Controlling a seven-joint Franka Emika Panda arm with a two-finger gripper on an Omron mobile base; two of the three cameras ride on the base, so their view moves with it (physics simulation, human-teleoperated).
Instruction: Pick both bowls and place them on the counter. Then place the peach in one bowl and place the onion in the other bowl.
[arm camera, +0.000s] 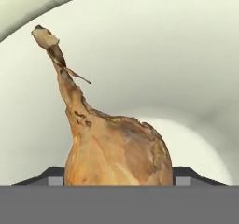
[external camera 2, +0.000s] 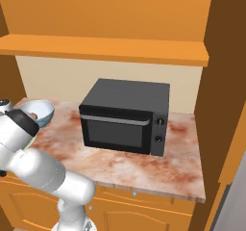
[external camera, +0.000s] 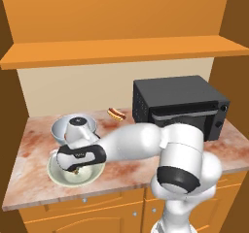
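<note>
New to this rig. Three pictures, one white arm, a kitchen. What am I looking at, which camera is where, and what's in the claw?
It is a rendered kitchen with a white robot arm on a mobile base. Two cameras ride on the base behind the arm, one to its left and one to its right; the third sits on the hand and looks along the gripper.

On the marbled counter stand a black oven, a hot dog and two bowls. The white bowl has a reddish fruit, likely the peach, inside. The gripper reaches down into the cream bowl.

The hand view shows the onion between the finger tips, inside that bowl. Whether the jaws grip it or have let go, I cannot tell.
</note>
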